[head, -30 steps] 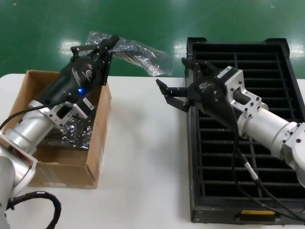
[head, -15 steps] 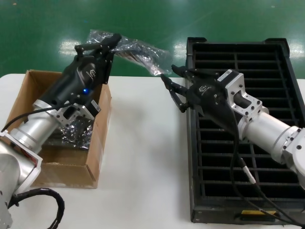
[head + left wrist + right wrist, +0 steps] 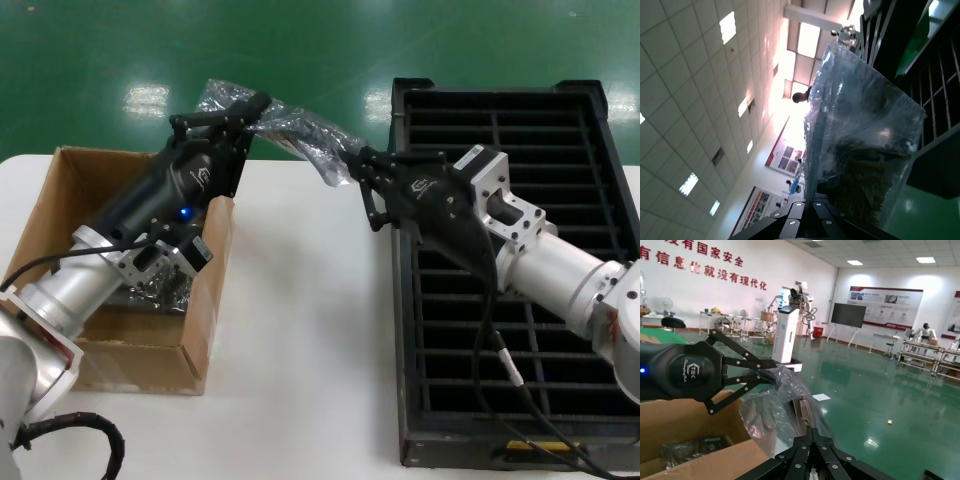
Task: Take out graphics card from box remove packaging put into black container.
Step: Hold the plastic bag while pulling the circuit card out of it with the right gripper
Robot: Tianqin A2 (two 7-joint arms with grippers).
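Note:
The packaging (image 3: 300, 132), a crinkled translucent bag, hangs in the air between both grippers, beyond the table's far edge. My left gripper (image 3: 252, 108) is shut on its left end, above the box's far corner. My right gripper (image 3: 358, 160) is shut on its right end, just left of the black container (image 3: 560, 160). The graphics card sits inside the bag, and its silver bracket (image 3: 802, 412) shows in the right wrist view. In the left wrist view the bag (image 3: 860, 125) rises from my shut left gripper (image 3: 812, 202). The brown box (image 3: 50, 200) stands at the left.
More crinkled bagged items (image 3: 160, 285) lie in the bottom of the box. White table (image 3: 300, 330) stretches between the box and the container. A yellow label (image 3: 545, 450) marks the container's near end. Green floor (image 3: 300, 40) lies beyond the table.
My right gripper moved left from the container's edge and shut on the bag's right end. My left gripper shifted the bag slightly to the right.

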